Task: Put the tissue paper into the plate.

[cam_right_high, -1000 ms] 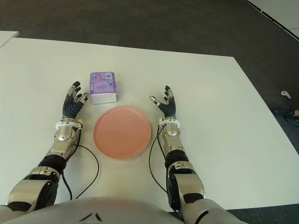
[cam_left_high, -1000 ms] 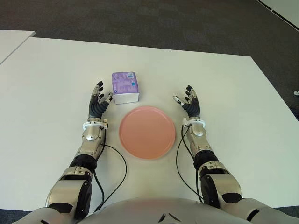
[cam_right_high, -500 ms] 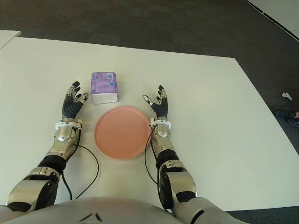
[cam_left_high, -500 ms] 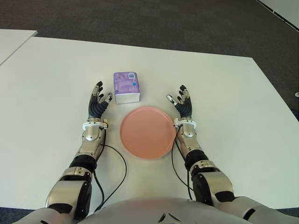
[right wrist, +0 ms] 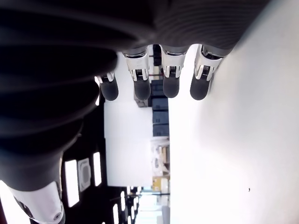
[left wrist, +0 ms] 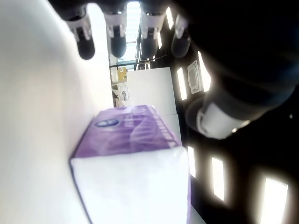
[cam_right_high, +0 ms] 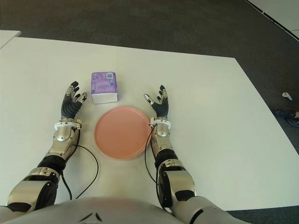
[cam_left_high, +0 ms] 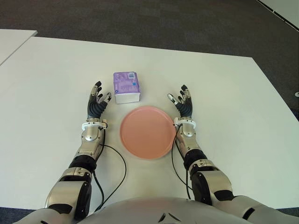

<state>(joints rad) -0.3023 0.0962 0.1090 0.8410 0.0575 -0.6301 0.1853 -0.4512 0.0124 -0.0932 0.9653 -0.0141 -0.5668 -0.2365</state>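
A purple-and-white pack of tissue paper (cam_left_high: 126,87) lies on the white table (cam_left_high: 56,74), just beyond the round pink plate (cam_left_high: 147,132), which holds nothing. My left hand (cam_left_high: 97,103) is open, its fingers spread, a little to the left of the pack and apart from it; the pack (left wrist: 131,163) fills the left wrist view close by. My right hand (cam_left_high: 182,101) is open too, fingers extended, at the plate's far right rim. Neither hand holds anything.
Black cables (cam_left_high: 114,161) run from both wrists across the table toward my body. A second white table's corner (cam_left_high: 14,39) shows at the far left. Dark carpet (cam_left_high: 154,23) lies past the table's far edge.
My right hand has shifted left, from just beside the plate to its right rim, then settled. The left hand, pack and plate have stayed put.
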